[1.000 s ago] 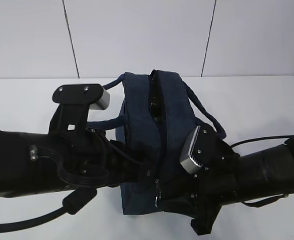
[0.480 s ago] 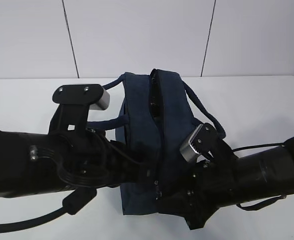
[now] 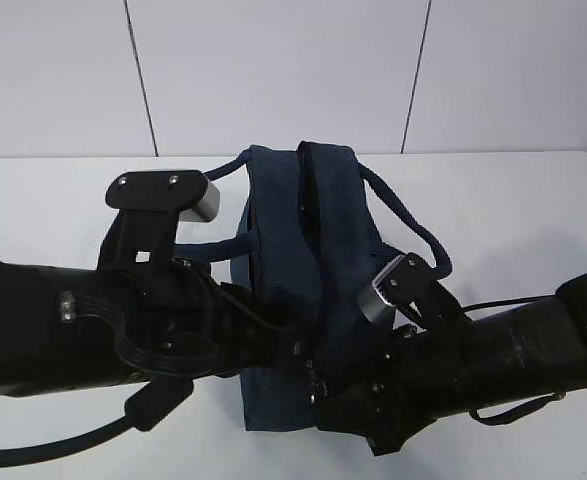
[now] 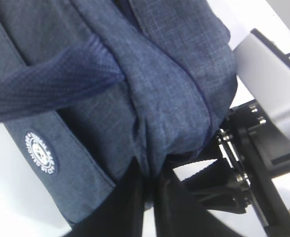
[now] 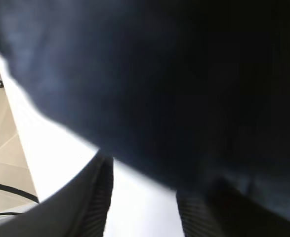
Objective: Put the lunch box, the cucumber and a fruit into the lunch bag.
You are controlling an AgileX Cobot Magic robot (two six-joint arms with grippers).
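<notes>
My left claw (image 4: 149, 185) is clamped on a fold of the dark navy boxy fabric lunch bag (image 3: 303, 250), which stands mid-table. My right claw (image 5: 145, 197) is half-spread against the bag's near end; whether it grips, I cannot tell. I should hold firm and work the top closed.

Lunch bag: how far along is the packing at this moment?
No lunch box, cucumber or fruit shows on the table, so they may be packed, though the lunch bag's inside is hidden. In hand: the left gripper pinches the bag's fabric at its near end, and the right gripper sits against the same end with its fingers apart. The top slit is still parted, so closing seems left.
</notes>
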